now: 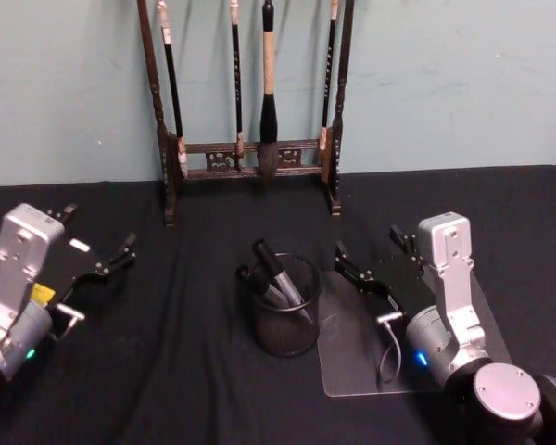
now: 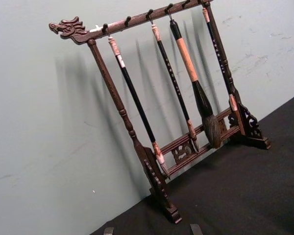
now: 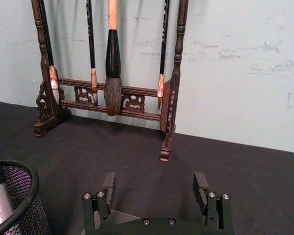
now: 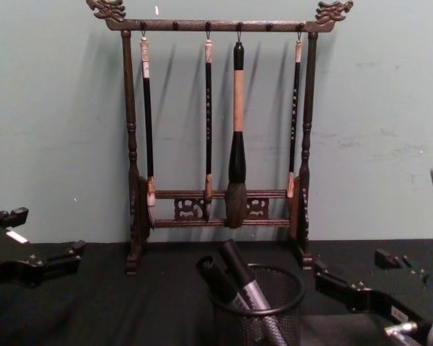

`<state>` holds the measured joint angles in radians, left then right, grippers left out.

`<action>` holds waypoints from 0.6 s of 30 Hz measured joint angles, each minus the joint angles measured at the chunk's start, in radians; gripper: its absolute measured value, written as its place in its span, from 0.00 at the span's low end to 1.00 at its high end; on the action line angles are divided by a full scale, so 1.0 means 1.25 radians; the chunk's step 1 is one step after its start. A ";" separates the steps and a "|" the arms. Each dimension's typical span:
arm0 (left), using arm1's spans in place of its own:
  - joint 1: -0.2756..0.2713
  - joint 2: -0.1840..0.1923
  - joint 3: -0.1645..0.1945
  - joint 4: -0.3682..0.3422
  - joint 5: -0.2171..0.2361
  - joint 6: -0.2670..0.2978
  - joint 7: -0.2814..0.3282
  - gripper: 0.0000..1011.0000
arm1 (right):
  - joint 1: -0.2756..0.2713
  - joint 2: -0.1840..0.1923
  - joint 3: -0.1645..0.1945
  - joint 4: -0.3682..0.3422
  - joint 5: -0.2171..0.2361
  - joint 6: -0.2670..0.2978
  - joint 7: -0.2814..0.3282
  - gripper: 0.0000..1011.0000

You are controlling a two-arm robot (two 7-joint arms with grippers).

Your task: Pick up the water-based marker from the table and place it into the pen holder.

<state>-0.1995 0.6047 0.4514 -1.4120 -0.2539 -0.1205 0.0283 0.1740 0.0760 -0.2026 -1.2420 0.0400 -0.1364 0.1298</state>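
On the black tabletop (image 1: pixel 167 389), the mesh pen holder (image 1: pixel 285 320) already carries markers (image 1: pixel 276 274) leaning up toward the left, just left of the right end effector (image 1: pixel 371 260), its fingers spread and empty, while the left end effector (image 1: pixel 97 250), likewise open and empty, sits well apart.

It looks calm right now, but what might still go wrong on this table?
The markers lean out over the rim of the light mesh pen holder, so a knock might tip it. The open right gripper sits just beside it, so a careless sweep could hit it. The open left gripper hovers farther off, less of a worry.
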 joint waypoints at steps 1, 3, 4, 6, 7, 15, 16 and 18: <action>0.000 0.000 0.000 0.000 0.000 0.000 0.000 1.00 | 0.000 0.000 0.000 0.000 0.000 0.000 0.000 0.99; 0.000 0.000 0.000 0.000 0.000 0.000 0.000 1.00 | 0.000 0.000 0.000 0.000 0.000 0.000 0.000 0.99; 0.000 0.000 0.000 0.000 0.000 0.000 0.000 1.00 | 0.000 0.000 0.000 0.000 0.000 0.000 0.000 0.99; 0.000 0.000 0.000 0.000 0.000 0.000 0.000 1.00 | 0.000 0.000 0.000 0.000 0.000 0.000 0.000 0.99; 0.000 0.000 0.000 0.000 0.000 0.000 0.000 1.00 | 0.000 0.000 0.000 0.000 0.000 0.000 0.000 0.99; 0.000 0.000 0.000 0.000 0.000 0.000 0.000 1.00 | 0.000 0.000 0.000 0.000 0.000 0.000 0.000 0.99; 0.000 0.000 0.000 0.000 0.000 0.000 0.000 1.00 | 0.000 0.000 0.000 0.000 0.000 0.000 0.000 0.99; 0.000 0.000 0.000 0.000 0.000 0.000 0.000 1.00 | 0.000 0.000 0.000 0.000 0.000 0.000 0.000 0.99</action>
<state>-0.1995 0.6047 0.4513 -1.4120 -0.2538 -0.1205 0.0283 0.1740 0.0759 -0.2026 -1.2419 0.0400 -0.1364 0.1298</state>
